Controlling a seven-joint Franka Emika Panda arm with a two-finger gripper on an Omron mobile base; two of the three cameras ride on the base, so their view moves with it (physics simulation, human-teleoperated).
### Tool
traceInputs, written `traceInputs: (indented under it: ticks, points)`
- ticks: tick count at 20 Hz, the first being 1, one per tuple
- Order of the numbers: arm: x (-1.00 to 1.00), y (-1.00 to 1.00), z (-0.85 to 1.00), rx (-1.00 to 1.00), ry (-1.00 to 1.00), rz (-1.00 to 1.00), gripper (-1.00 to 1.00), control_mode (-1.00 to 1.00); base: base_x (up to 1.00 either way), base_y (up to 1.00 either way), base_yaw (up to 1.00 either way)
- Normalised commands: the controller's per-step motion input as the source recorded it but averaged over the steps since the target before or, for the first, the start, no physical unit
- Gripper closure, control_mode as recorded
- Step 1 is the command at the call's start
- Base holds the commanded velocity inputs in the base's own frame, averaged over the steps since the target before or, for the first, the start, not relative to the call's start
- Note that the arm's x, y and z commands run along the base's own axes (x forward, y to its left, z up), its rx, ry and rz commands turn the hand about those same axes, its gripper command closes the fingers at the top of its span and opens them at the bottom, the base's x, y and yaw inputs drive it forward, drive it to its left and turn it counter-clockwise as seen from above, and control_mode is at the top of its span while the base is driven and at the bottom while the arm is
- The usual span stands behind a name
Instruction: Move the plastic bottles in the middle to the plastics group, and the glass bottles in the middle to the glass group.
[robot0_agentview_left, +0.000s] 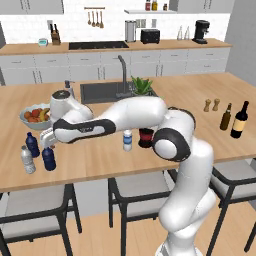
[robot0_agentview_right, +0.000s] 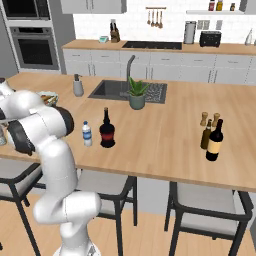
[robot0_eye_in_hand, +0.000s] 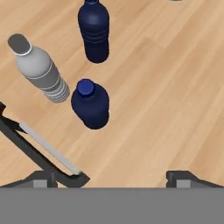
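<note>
My gripper (robot0_agentview_left: 47, 142) (robot0_eye_in_hand: 113, 177) hangs open over the counter's left end, with nothing between its fingertips (robot0_eye_in_hand: 43, 179). Just below it stands a dark navy bottle (robot0_agentview_left: 48, 159) (robot0_eye_in_hand: 90, 104), upright and apart from the fingers. Beside it are a second navy bottle (robot0_agentview_left: 32, 145) (robot0_eye_in_hand: 94, 33) and a greyish clear bottle with a dark grey cap (robot0_agentview_left: 27, 160) (robot0_eye_in_hand: 41, 70). The clear bottle with the blue label (robot0_agentview_left: 128, 140) (robot0_agentview_right: 87, 134) and the squat black bottle (robot0_agentview_left: 145, 137) (robot0_agentview_right: 106, 131) stand mid-counter. At the right stand the amber bottle (robot0_agentview_left: 226, 117) (robot0_agentview_right: 205, 135) and the wine bottle (robot0_agentview_left: 240, 120) (robot0_agentview_right: 215, 141).
A fruit bowl (robot0_agentview_left: 35, 116) sits behind the left bottles. The sink (robot0_agentview_left: 102, 91) and a potted plant (robot0_agentview_left: 141, 86) (robot0_agentview_right: 136, 95) lie further back. Two pepper mills (robot0_agentview_left: 207, 105) (robot0_agentview_right: 203, 118) stand behind the glass pair. Stools (robot0_agentview_left: 35, 200) line the counter's near edge.
</note>
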Motion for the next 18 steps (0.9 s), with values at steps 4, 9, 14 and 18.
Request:
traceInputs:
  ticks: [4,9,14,18]
  points:
    - [-0.31,-0.81,0.21,0.00,0.13,-0.26,-1.00,-1.00,0.00,0.00,0.00]
    - [-0.26,-0.85,0.06,0.00,0.17,-0.34,-1.00,-1.00,0.00,0.00,0.00]
    - [-0.08,-0.80,0.00,-0.01,0.19,-0.39,-1.00,-1.00,0.00,0.00,0.00]
    - [0.00,-0.66,0.00,-0.03,0.25,-0.44,-1.00,-1.00,0.00,0.00,0.00]
